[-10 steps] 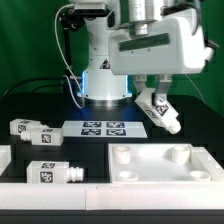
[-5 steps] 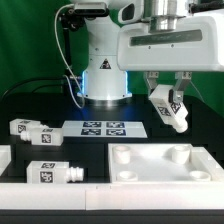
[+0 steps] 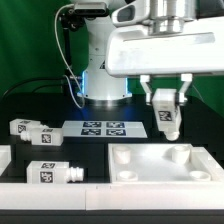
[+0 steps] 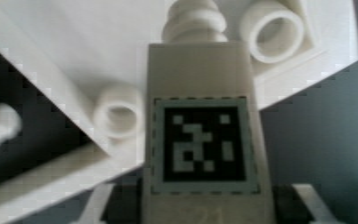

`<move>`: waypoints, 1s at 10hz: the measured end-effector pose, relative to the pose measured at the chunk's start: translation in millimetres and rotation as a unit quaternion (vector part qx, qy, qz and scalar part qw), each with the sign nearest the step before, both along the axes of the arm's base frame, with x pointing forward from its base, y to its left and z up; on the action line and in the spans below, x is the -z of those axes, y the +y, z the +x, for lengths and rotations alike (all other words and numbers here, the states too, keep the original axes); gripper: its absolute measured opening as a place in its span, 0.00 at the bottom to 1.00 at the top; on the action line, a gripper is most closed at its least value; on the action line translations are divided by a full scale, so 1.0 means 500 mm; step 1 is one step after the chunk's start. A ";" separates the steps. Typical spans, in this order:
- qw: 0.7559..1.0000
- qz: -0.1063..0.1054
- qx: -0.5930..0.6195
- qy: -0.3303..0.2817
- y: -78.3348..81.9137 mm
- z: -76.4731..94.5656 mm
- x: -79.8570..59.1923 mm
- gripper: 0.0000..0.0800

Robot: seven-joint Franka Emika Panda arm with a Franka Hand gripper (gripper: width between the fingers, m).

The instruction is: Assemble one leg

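My gripper (image 3: 164, 110) is shut on a white leg (image 3: 166, 118) with a black-and-white tag. It holds the leg nearly upright in the air, above the far right part of the wide flat white panel (image 3: 160, 166) with round corner sockets. In the wrist view the leg (image 4: 201, 120) fills the middle, its narrow tip pointing at the panel (image 4: 87, 70) and a round socket (image 4: 275, 36). Other legs lie on the table at the exterior view's left: two side by side (image 3: 30, 130) and one nearer the front (image 3: 55, 172).
The marker board (image 3: 105, 128) lies flat in front of the robot base (image 3: 104, 80). A white rail (image 3: 40, 192) runs along the front at the exterior view's left. The table surface is black.
The held leg has swung from a slant to nearly upright, and the gripper has shifted slightly towards the exterior view's right. The other parts have not moved.
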State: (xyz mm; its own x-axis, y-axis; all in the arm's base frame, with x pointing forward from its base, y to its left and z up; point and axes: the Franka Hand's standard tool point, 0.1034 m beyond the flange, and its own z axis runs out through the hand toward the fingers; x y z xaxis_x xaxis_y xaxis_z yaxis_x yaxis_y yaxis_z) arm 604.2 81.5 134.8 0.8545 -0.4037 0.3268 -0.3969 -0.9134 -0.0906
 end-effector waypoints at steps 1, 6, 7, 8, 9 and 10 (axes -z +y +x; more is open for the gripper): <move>1.000 0.004 -0.001 0.000 0.009 -0.001 -0.001 0.36; 0.990 -0.043 -0.120 -0.069 0.001 0.001 0.001 0.36; 0.979 -0.069 -0.172 -0.089 -0.003 0.017 -0.016 0.36; 0.966 -0.096 -0.216 -0.107 -0.015 0.031 -0.032 0.36; 0.962 -0.103 -0.227 -0.110 -0.019 0.030 -0.032 0.36; 0.963 -0.101 -0.223 -0.110 -0.017 0.030 -0.030 0.36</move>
State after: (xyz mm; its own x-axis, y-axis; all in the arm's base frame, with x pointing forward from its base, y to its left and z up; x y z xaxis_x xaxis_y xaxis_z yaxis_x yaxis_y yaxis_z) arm 619.1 73.1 150.0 0.8291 0.0779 0.5537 0.0476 -0.9965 0.0689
